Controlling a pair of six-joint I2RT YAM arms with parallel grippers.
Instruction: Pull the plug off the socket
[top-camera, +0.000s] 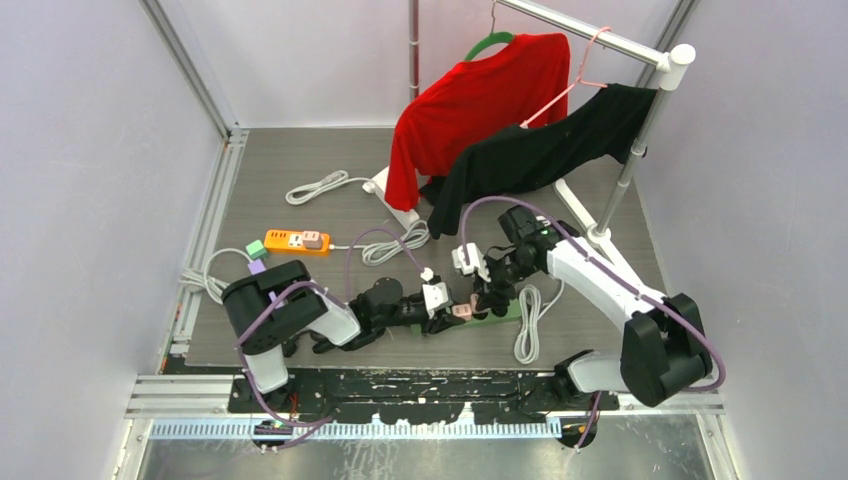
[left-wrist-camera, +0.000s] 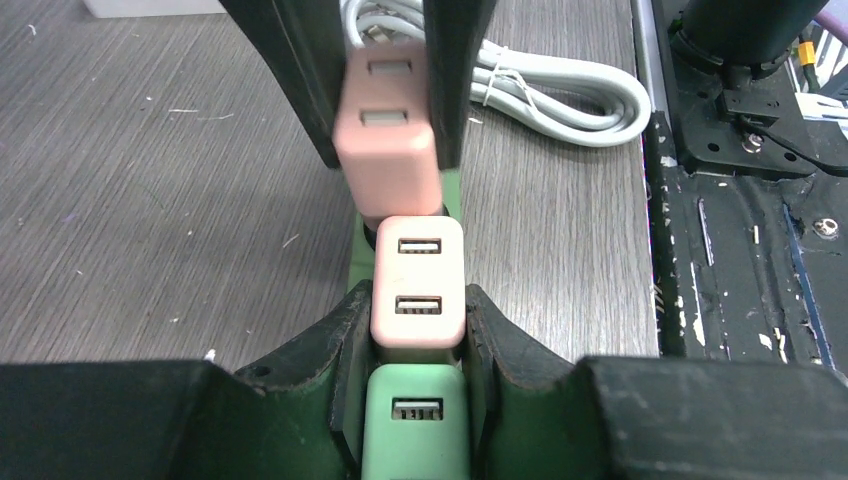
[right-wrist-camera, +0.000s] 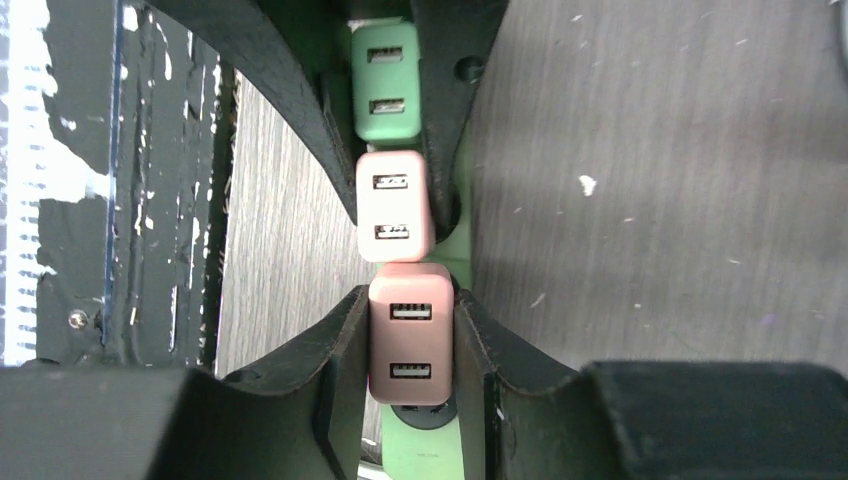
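Clamping the darker plug (right-wrist-camera: 410, 345), right pincer (right-wrist-camera: 408, 302) faces left pincer (left-wrist-camera: 417, 298) gripping the adjoining pale plug (left-wrist-camera: 418, 262); bare tabletop (right-wrist-camera: 650, 200) alongside.

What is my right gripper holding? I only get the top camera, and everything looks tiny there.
Observer: The right gripper is clamped on a dark pink charger plug.
Operator: What about the left one?
Observer: The left gripper hugs the light pink charger plug right beside it.
Operator: Any more plugs?
Observer: Yes, a green charger plug sits further back between that gripper's fingers, in line with the other two.
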